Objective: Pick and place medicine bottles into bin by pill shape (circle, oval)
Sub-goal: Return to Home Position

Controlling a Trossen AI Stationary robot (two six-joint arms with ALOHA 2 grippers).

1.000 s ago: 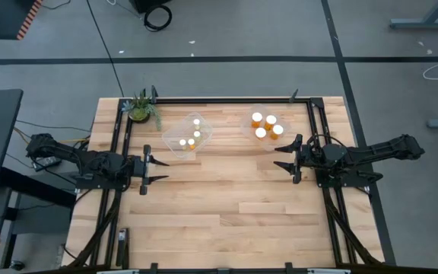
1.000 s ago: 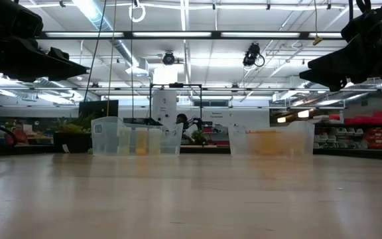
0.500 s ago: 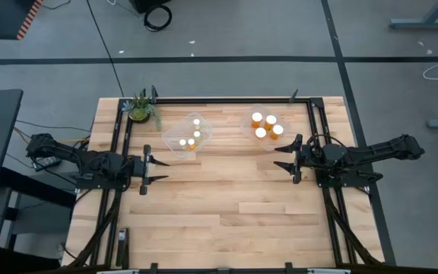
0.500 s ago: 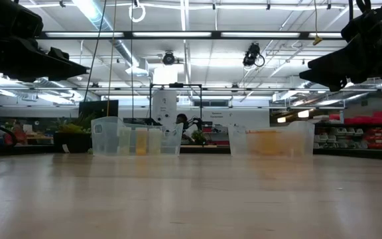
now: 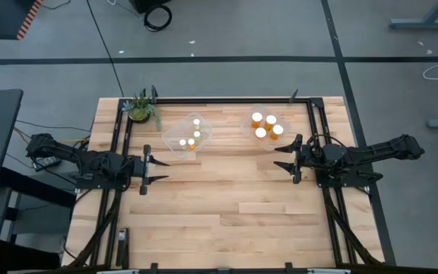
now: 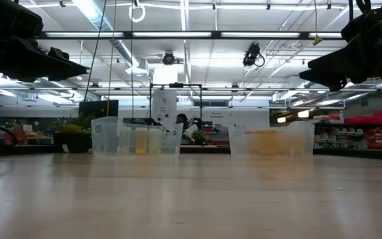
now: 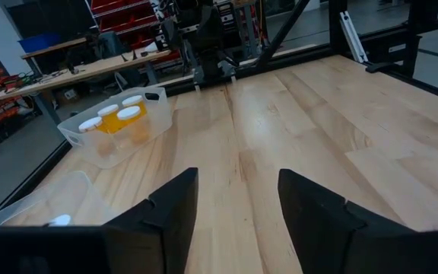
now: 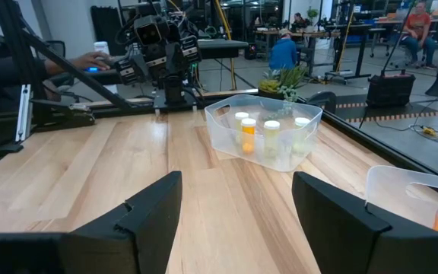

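Note:
Several smaller white-capped bottles (image 5: 191, 135) stand in the clear bin (image 5: 186, 136) at the far left; they also show in the right wrist view (image 8: 265, 129). Several wider orange bottles (image 5: 267, 125) stand in the clear bin (image 5: 268, 128) at the far right, also in the left wrist view (image 7: 116, 119). My left gripper (image 5: 163, 169) hovers open and empty near the table's left edge. My right gripper (image 5: 279, 157) hovers open and empty near the right edge. Both are above the bare wood.
A small potted plant (image 5: 141, 107) stands at the far left corner. A dark metal frame (image 5: 226, 100) runs along the table's far, left and right edges. Bare wood lies between the two grippers and toward the near edge. People sit in the room beyond (image 8: 286, 52).

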